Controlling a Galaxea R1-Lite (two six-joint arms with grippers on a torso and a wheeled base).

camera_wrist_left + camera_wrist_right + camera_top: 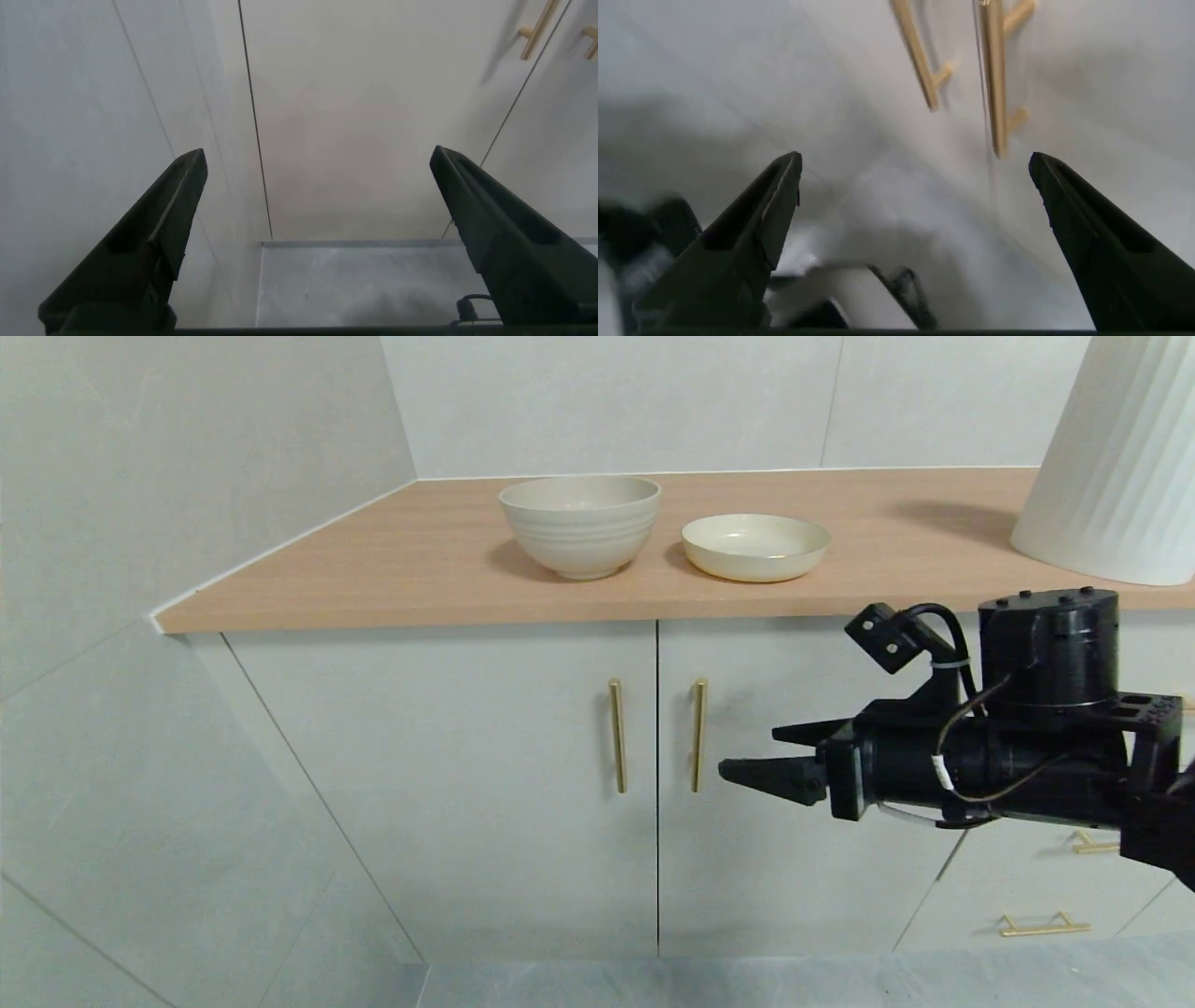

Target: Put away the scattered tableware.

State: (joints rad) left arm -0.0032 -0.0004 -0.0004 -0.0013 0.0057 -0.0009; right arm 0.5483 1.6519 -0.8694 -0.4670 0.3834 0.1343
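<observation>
Right gripper (770,753) hangs in front of the cabinet doors, level with their handles, its two black fingers spread wide with nothing between them; its arm runs off the right edge. From the right wrist, the same gripper (915,233) points toward two gold bar handles (920,56), both cut off by the frame, and dark shapes beneath it are too smeared to identify. Left gripper (318,233) is also spread wide and empty, aimed at a pale cabinet front (374,121) and a strip of grey floor (374,280), with part of a gold handle (537,28) showing in one corner. In the head view, the left door handle (616,735) and right door handle (697,735) stand upright on either side of the seam between the doors. Above them, on the wooden counter (420,569), a deep cream bowl (581,523) sits just beside a shallow cream plate (755,546), close but apart. Farther right on the counter stands a tall white ribbed object (1111,457), cut off at the top and side, so what it is cannot be told. Low on the right, a gold drawer handle (1044,926) shows below the arm.
</observation>
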